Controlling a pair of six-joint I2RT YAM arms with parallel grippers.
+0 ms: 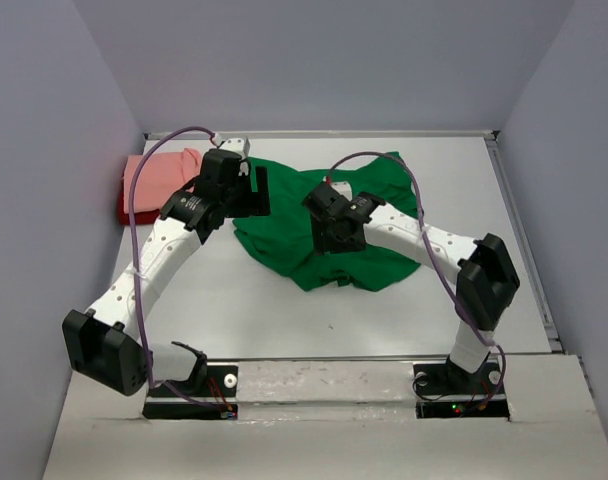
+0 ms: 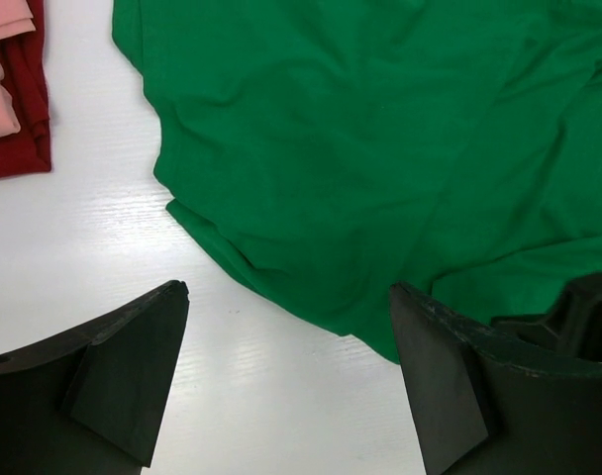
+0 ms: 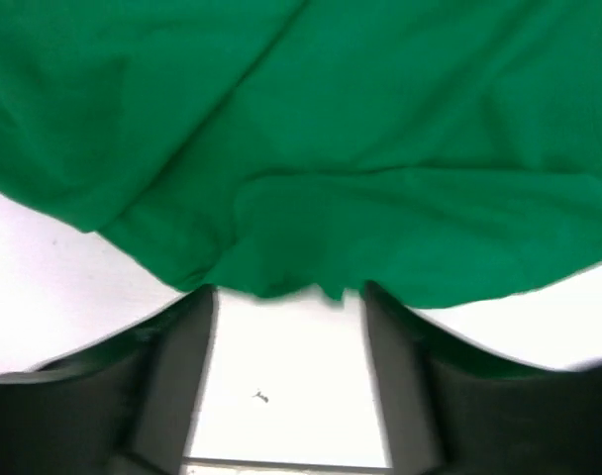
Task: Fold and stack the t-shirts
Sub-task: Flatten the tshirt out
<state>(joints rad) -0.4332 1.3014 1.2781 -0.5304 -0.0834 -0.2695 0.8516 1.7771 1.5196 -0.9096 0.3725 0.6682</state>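
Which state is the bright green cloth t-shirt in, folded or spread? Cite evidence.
Loosely spread, not neatly folded: the bright green cloth t-shirt lies rumpled, its outline irregular, with creases running across it in every view.

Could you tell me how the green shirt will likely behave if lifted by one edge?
The green shirt lies rumpled in soft folds, so it would probably droop rather than hold shape. It looks thin, so it is likely light. Pushed, it would probably bunch up, not slide whole.

Rumpled green t-shirt (image 1: 284,248), perhaps half-folded
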